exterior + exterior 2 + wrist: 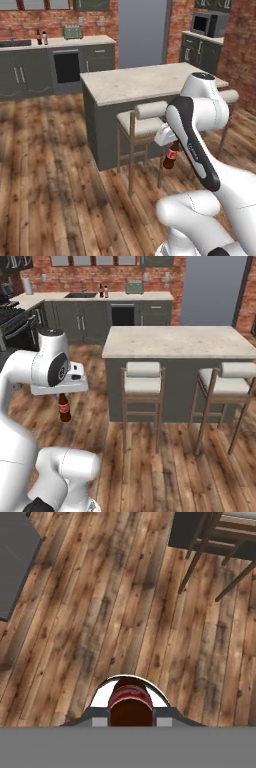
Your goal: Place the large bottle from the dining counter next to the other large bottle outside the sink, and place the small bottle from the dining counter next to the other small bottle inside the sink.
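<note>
The gripper [63, 398] is clenched on the short dark brown glass bottle with a red label [64, 408], which hangs upright by its neck under the hand, well above the wooden plank floor [45, 165]. In the hand view the same small bottle [130, 704] shows from above, over bare floorboards, with the wooden legs of a stool [210, 547] off at the top.

The wide island bench with its pale beige speckled stone top [175, 341] stands to one side, nothing on it, two padded stools [142, 378] drawn up to it. At the far brick wall the dark sink basin [80, 295] is set into a pale worktop, and two bottles [103, 291] stand just beside it; which is which is too small to tell from here.

By my judgement the small bottle is in transit from the island to the sink. The next move calls for driving to the far worktop, then lowering the bottle upright into the basin beside its twin before letting go.
</note>
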